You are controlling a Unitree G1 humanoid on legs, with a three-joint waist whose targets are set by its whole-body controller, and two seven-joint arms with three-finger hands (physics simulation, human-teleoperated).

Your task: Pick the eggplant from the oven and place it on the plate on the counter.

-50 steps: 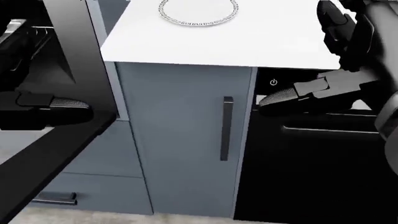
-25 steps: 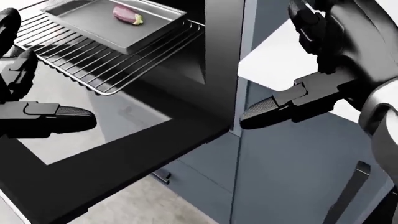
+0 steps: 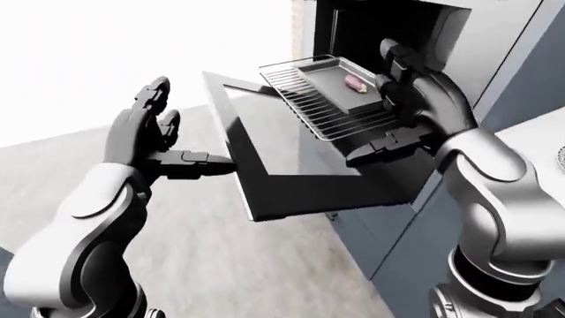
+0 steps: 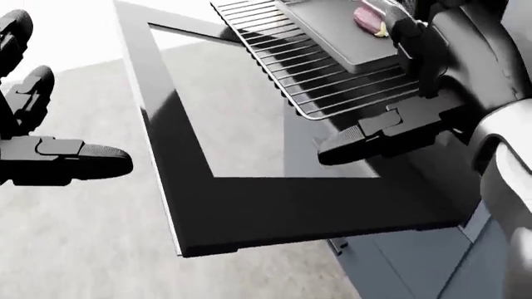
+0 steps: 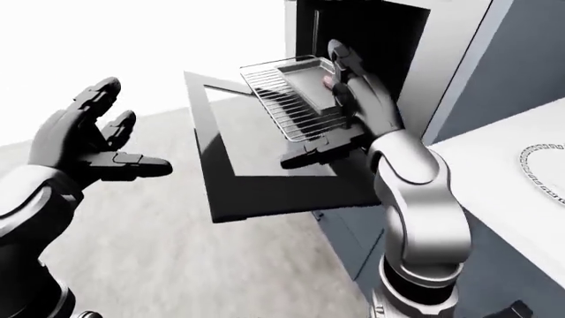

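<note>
While the oven door [image 3: 291, 165] hangs open and lies flat like a shelf, we see the wire rack [image 3: 313, 99] pulled out over it, and on the rack sits a grey baking tray [image 3: 340, 83]. The eggplant [image 3: 355, 82], small and purple, lies inside this tray, toward its right end in the left-eye view; in the head view it shows at the top edge, partly hidden behind the dark fingers of the right hand [image 3: 410, 106]. This hand is raised just beside the right end of the rack, with its fingers close together and pointing up and its thumb stretched out to the left under the rack's edge; it holds nothing, and we cannot tell whether it touches the rack or the tray. The left hand [image 3: 154, 142] is well apart from the oven, at the left side of the door, also open and empty, with the thumb pointing toward the door's edge. Behind it there is only pale floor [image 3: 220, 265]. In the right-eye view a white counter [image 5: 495, 172] comes in at the right, beside the oven column, and on it, at the very edge of the picture, we see a part of the plate [image 5: 540, 169] with a patterned rim. Below the door, grey cabinet fronts [image 3: 397, 232] are visible.
</note>
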